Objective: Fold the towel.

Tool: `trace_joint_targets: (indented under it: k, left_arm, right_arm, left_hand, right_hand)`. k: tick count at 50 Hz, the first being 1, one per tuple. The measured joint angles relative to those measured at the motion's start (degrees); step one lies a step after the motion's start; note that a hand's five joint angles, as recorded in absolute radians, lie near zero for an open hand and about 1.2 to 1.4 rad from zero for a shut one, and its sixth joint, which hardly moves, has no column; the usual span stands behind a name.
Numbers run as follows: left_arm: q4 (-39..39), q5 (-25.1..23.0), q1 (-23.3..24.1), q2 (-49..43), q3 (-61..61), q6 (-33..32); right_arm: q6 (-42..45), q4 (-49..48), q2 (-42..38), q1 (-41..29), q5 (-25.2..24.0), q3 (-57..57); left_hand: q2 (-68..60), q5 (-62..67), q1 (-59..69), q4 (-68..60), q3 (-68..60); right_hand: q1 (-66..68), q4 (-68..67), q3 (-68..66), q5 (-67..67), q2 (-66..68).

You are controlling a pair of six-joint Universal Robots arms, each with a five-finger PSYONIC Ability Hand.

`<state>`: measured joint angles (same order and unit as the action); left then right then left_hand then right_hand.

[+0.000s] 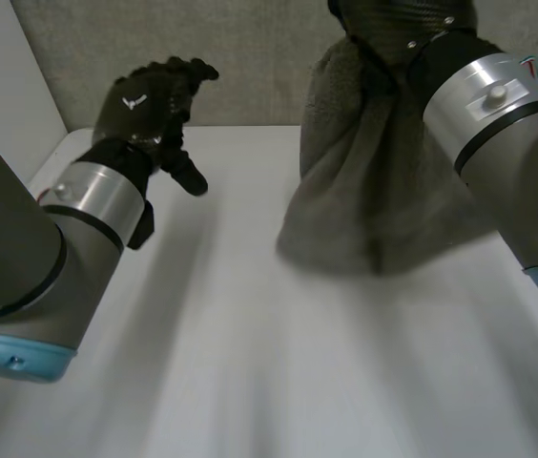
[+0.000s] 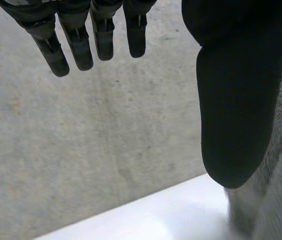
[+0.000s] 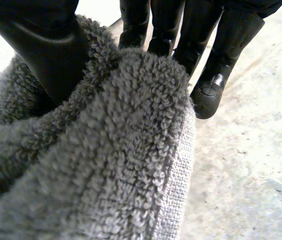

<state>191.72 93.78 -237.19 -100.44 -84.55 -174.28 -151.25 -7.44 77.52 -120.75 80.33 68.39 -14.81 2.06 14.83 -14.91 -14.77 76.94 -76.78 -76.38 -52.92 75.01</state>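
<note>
Lifting step: your right robot hand (image 3: 51, 55) pinches the hanging grey terry towel (image 1: 374, 191); your open, empty left robot hand (image 1: 145, 105) likely needs a free corner next.

I see the towel (image 1: 374, 181), grey terry with a flat woven hem (image 3: 178, 165), bunched and hanging upright. Its gathered top is pinched in my right hand (image 3: 46, 50), and its lower folds hang above the white table (image 1: 250, 363).
</note>
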Motion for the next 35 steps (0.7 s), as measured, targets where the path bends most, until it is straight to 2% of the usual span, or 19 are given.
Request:
trace_joint_targets:
  k: [11,23,29,35]
  left_arm:
    - [0.2,-5.5,0.2,-3.7,-2.1,5.5]
    - [-0.7,-15.7,0.7,-10.1,-1.8,16.3]
    - [-1.3,-17.6,0.8,-13.5,-0.6,20.9]
    - [-3.5,-17.7,0.7,-16.1,0.4,23.7]
  right_arm:
    - [0.8,1.3,-2.1,-3.8,0.0,5.5]
    - [0.5,1.2,-2.2,-4.5,-0.5,10.4]
    - [0.6,1.1,-1.8,-4.5,-0.6,10.8]
    - [0.8,0.8,-1.6,-4.0,-0.3,10.5]
  left_hand:
    - [2.6,-0.3,-2.4,2.6,2.5]
    - [0.2,-0.3,-0.1,0.4,0.2]
    - [-7.8,1.2,7.9,-7.7,-7.8]
    - [-9.6,2.4,9.6,-9.5,-9.7]
  right_hand:
    - [0.0,0.0,0.0,0.0,0.0]
    - [0.0,0.0,0.0,0.0,0.0]
    - [0.0,0.0,0.0,0.0,0.0]
    - [0.0,0.0,0.0,0.0,0.0]
